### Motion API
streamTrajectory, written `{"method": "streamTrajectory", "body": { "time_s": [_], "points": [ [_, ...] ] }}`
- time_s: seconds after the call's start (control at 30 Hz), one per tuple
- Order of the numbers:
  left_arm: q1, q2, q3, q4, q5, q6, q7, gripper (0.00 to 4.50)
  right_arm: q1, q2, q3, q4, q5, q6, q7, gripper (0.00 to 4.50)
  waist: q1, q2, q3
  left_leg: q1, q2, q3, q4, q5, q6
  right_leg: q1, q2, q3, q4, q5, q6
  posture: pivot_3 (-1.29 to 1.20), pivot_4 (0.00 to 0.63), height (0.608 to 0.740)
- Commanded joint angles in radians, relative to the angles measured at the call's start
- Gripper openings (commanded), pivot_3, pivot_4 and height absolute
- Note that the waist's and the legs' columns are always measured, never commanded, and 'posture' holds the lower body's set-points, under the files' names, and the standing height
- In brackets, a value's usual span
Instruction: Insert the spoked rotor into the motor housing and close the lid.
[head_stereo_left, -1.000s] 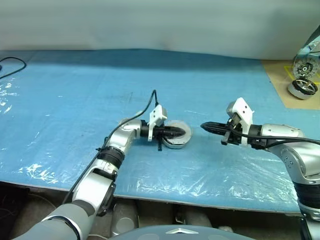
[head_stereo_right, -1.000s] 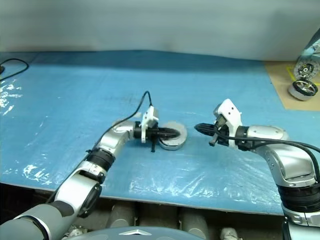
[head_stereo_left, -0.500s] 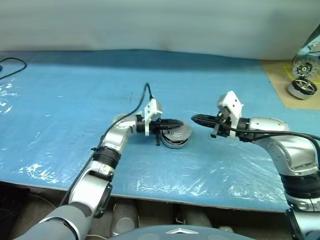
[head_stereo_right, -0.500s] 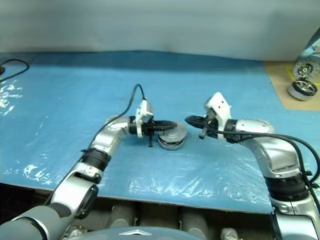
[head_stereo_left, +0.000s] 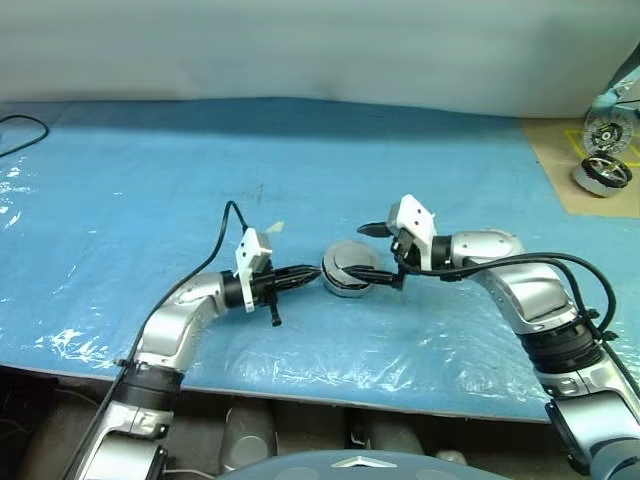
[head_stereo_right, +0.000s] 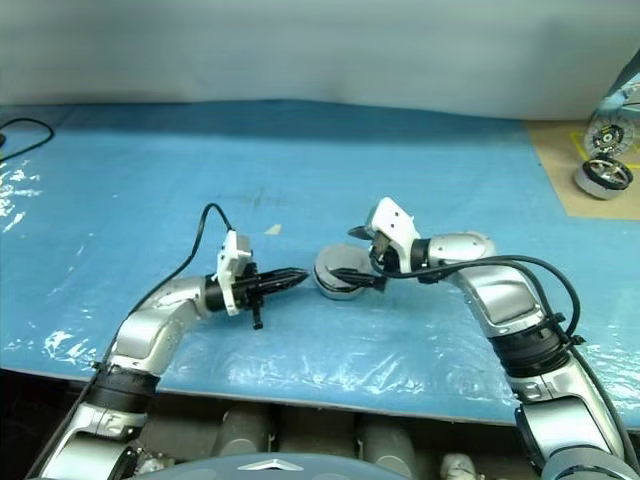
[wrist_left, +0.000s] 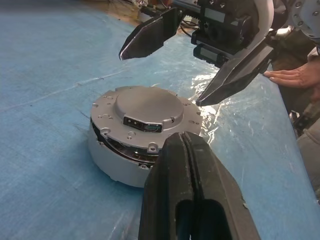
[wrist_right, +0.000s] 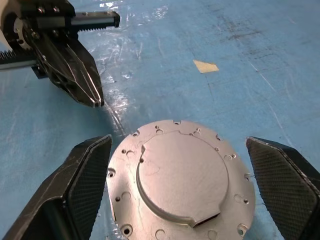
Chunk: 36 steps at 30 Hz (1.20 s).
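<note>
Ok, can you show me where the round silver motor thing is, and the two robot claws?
motor housing (wrist_right: 180, 185): right wrist view, on its flat lid.
left gripper (head_stereo_left: 312, 271): left eye view, at its shut fingertips.
right gripper (wrist_right: 195, 165): right wrist view, midway between its open fingertips.

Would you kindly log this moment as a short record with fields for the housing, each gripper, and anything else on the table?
motor housing: on the blue table cover, lid on top, a dark gap visible under the lid on one side
left gripper: shut, holding nothing, level, tips beside the housing, apart from it
right gripper: open, one finger on each side of the lid, not clamped
nearby: small pale scrap on the cover
far right: wheel-like motors on a brown board
</note>
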Motion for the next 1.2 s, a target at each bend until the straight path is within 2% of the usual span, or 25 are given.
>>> {"method": "streamTrajectory", "body": {
  "time_s": [0.03,0.2,0.4,0.47,0.6,0.97,1.2],
  "points": [
    [0.031,0.024,0.010,-0.070,-0.012,-0.013,0.012,0.00,-0.018,0.012,0.007,0.019,-0.025,-0.044,0.013,4.47,-0.004,0.000,0.000,0.000,0.000,0.000,0.000,0.000,0.000,0.000,0.000,0.000,0.000,0.000,0.000,0.00,0.150,0.740],
    [0.040,0.049,0.013,-0.099,-0.019,-0.008,0.020,0.00,-0.047,0.047,0.052,0.134,-0.115,-0.129,0.007,4.47,-0.009,0.000,0.000,0.000,0.000,0.000,0.000,0.000,0.000,0.000,0.000,0.000,0.000,0.000,0.000,0.00,0.150,0.740],
    [0.033,0.051,-0.003,-0.036,0.012,-0.073,0.010,0.00,-0.061,0.070,0.080,0.196,-0.160,-0.182,0.039,4.47,-0.009,0.000,0.000,0.000,0.000,0.000,0.000,0.000,0.000,0.000,0.000,0.000,0.000,0.000,0.000,0.00,0.150,0.740],
    [0.026,0.043,-0.007,-0.013,0.015,-0.091,0.014,0.00,-0.053,0.077,0.075,0.184,-0.150,-0.181,0.050,4.11,-0.009,0.000,0.000,0.001,0.000,0.000,0.000,0.000,0.000,0.000,0.000,0.000,0.001,0.000,0.000,0.00,0.150,0.740],
    [0.024,0.036,-0.015,0.021,0.015,-0.108,0.004,0.00,-0.043,0.087,0.065,0.172,-0.151,-0.173,0.050,2.95,-0.009,0.000,0.000,0.001,0.000,0.000,0.002,0.000,0.000,0.000,0.000,0.001,0.002,0.000,0.000,0.00,0.150,0.740],
    [0.002,0.022,-0.017,0.127,0.033,-0.182,-0.019,0.00,-0.062,0.131,0.026,0.165,-0.124,-0.093,0.027,2.95,-0.011,0.000,0.000,0.001,0.001,0.001,0.002,0.000,0.000,0.000,0.001,0.001,0.003,0.000,0.000,0.00,0.150,0.740],
    [0.001,0.014,-0.007,0.137,0.023,-0.183,-0.015,0.00,-0.035,0.148,0.086,0.201,-0.204,-0.118,-0.009,2.95,-0.012,0.000,0.000,0.002,0.001,0.001,0.002,0.000,0.000,0.001,0.001,0.001,0.004,0.000,0.000,0.00,0.150,0.740]
  ]
}}
